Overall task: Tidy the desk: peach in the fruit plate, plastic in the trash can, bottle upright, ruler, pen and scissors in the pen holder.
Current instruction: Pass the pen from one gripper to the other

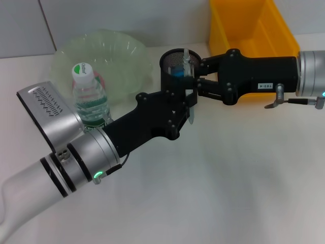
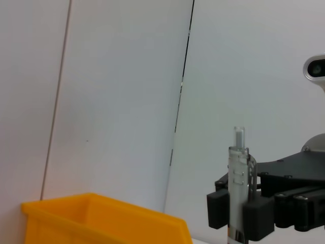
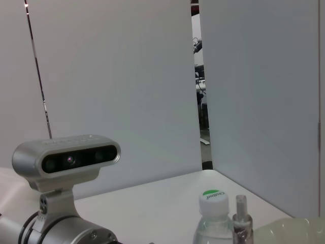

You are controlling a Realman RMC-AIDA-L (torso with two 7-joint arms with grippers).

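A clear pen with a silver clip (image 1: 189, 66) stands upright right beside the black mesh pen holder (image 1: 170, 61), which has a blue item inside. My right gripper (image 1: 196, 81) reaches in from the right and is closing on the pen. In the left wrist view its black fingers (image 2: 218, 211) flank the pen (image 2: 237, 178). My left gripper (image 1: 181, 104) reaches up from the lower left to the pen's lower part. The water bottle (image 1: 89, 96) stands upright with its white and green cap on. The pen's top (image 3: 239, 211) and the bottle cap (image 3: 212, 197) show in the right wrist view.
A translucent green fruit plate (image 1: 122, 48) lies behind the bottle, with something pinkish partly hidden in it. A yellow bin (image 1: 254, 30) stands at the back right, behind my right arm. White tabletop (image 1: 228, 183) stretches in front of both arms.
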